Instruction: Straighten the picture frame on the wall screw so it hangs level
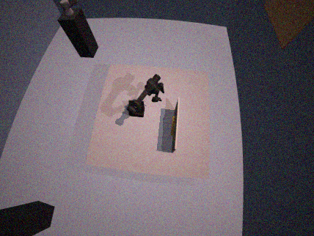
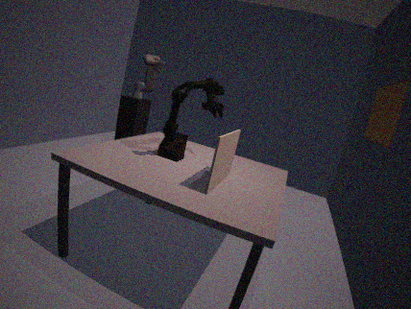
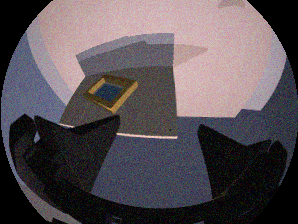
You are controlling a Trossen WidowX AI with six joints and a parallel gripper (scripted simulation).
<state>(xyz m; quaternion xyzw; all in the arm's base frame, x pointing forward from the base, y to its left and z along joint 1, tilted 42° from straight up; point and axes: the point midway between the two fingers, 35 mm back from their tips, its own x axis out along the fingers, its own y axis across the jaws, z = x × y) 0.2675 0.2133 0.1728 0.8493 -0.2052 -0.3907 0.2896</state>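
Observation:
A small upright wall panel (image 1: 167, 133) (image 2: 225, 160) (image 3: 149, 106) stands on the pink table top (image 1: 147, 161) (image 2: 144, 168), right of the arm's base (image 1: 136, 108) (image 2: 172, 146). The picture frame (image 3: 112, 92) has a gold rim and a dark blue middle. It hangs tilted on the panel's face and shows in the top view (image 1: 174, 126) only as a thin gold sliver. My gripper (image 1: 157, 96) (image 2: 214, 109) (image 3: 160, 124) is open and empty. It hangs above and in front of the panel, clear of the frame. The screw and the strip are hidden.
A black pedestal (image 1: 78, 33) (image 2: 132, 115) with a pale figure on top stands beyond the table's far corner. Another black block (image 1: 26, 218) lies at the near left. An orange patch (image 1: 286, 18) (image 2: 384, 112) marks the room's wall.

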